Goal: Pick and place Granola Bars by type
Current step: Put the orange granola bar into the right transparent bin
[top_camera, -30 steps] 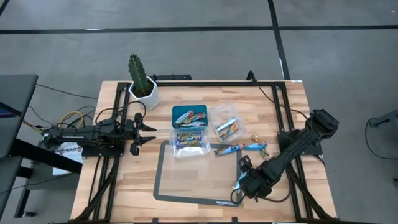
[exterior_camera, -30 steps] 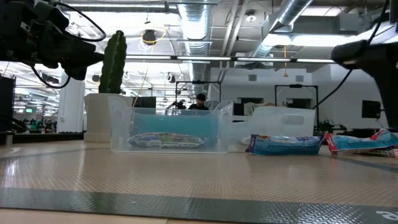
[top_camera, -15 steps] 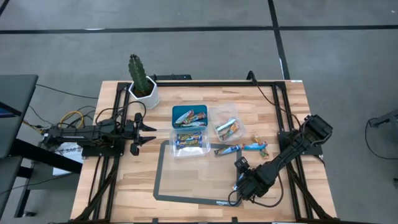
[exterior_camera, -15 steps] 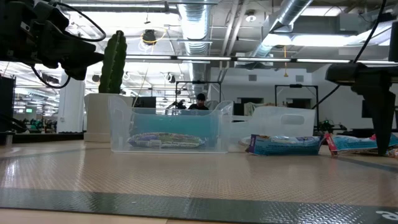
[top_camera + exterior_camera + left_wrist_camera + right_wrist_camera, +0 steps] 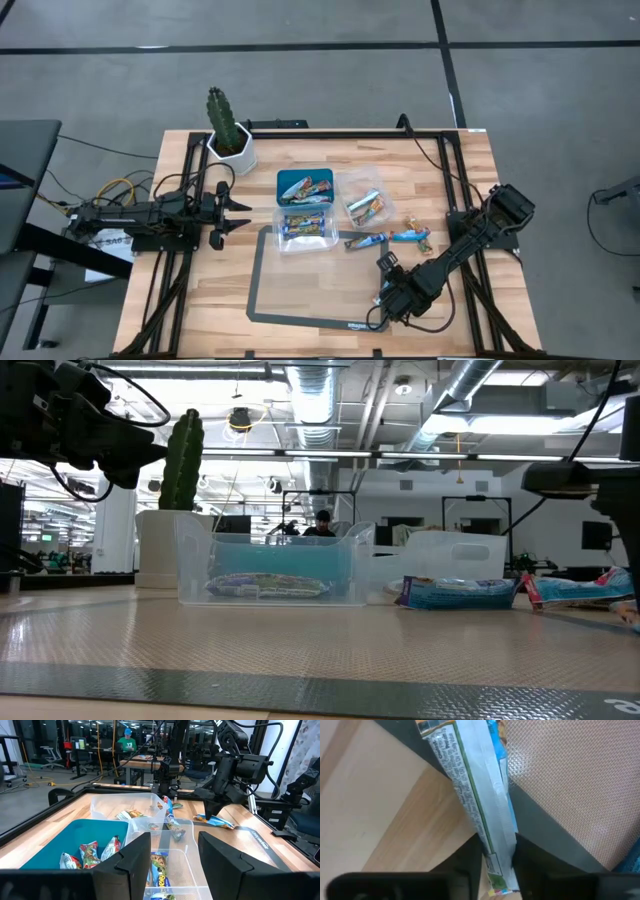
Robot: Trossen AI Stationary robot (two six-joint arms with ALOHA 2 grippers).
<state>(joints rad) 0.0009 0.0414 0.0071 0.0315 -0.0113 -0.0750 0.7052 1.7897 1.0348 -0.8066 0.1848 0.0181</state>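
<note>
A silver-and-light-blue granola bar [image 5: 477, 795] lies at the right edge of the dark-bordered mat [image 5: 300, 290]. My right gripper [image 5: 385, 298] stands low over it, shut on it. Three more bars [image 5: 367, 241] [image 5: 410, 236] lie around the mat's back right corner. Other bars lie in the teal tray [image 5: 283, 180] and in two clear tubs [image 5: 283, 240] [image 5: 352, 180]. My left gripper [image 5: 172, 865] hangs open above the table's left part, facing the tubs. My right gripper pinches the granola bar between its two fingers, one on each long side, close to one end [image 5: 496, 851]. The fingers come from above, pointing down. The bar reaches away from them over the mat's dark border [image 5: 540, 835] and the wood; whether it is lifted does not show.
A potted cactus [image 5: 228, 130] stands at the table's far left. A black frame rail [image 5: 455, 190] runs along the right side beside my right arm. The middle of the mat is bare. People and desks show in the room beyond.
My right gripper has come down and moved a little toward the table's left edge, onto the bar at the mat's right edge.
</note>
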